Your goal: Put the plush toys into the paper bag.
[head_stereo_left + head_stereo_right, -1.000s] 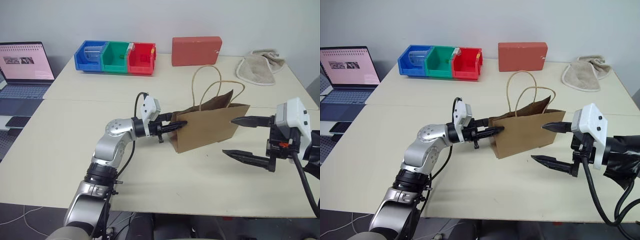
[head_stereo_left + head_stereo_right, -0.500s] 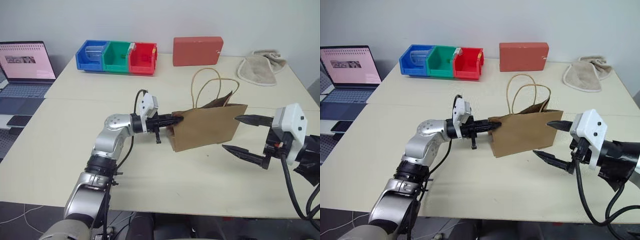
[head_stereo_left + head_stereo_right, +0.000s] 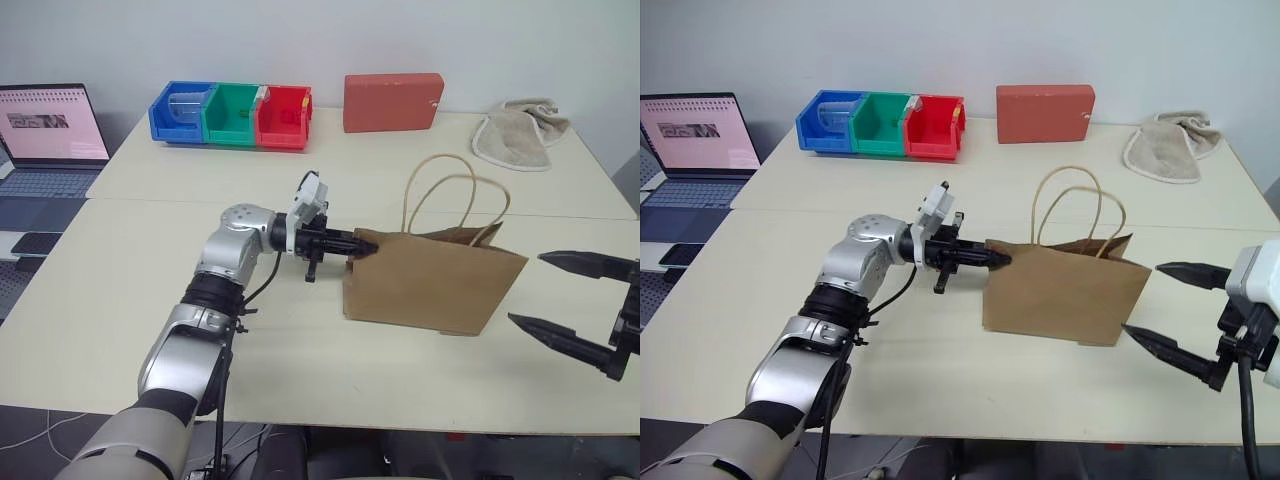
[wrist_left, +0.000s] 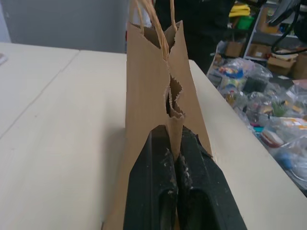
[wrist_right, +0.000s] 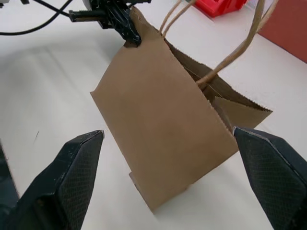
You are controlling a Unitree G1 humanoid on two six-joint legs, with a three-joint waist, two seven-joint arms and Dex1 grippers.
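The paper bag (image 3: 432, 290) stands upright on the pale counter (image 3: 120, 300), near the middle of its front half, with its two thin loop handles (image 3: 455, 195) rising above the open mouth. What lies inside the bag cannot be made out; the right wrist view looks down at the mouth but shows just brown paper walls and the folded side panel.

The left claw (image 3: 362, 246) reaches level from the robot's left and is clenched on the top corner of the bag's near end. In the left wrist view its two black fingers (image 4: 163, 191) press together with the serrated paper edge pinched between them.

The right claw (image 3: 545, 290) hovers just off the bag's other end, apart from the paper, with its fingers spread wide and nothing between them.

Along the back of the counter sit three joined bins: a blue bin (image 3: 182, 110) with a clear cup-like thing lying in it, a green bin (image 3: 231, 114) and a red bin (image 3: 283, 116), with some small pale item at the rim between them, too small to identify. A red block (image 3: 393, 101) stands beside them, and a beige towel (image 3: 520, 135) lies crumpled at the far right corner. A laptop (image 3: 50, 130) sits open on a separate surface to the left
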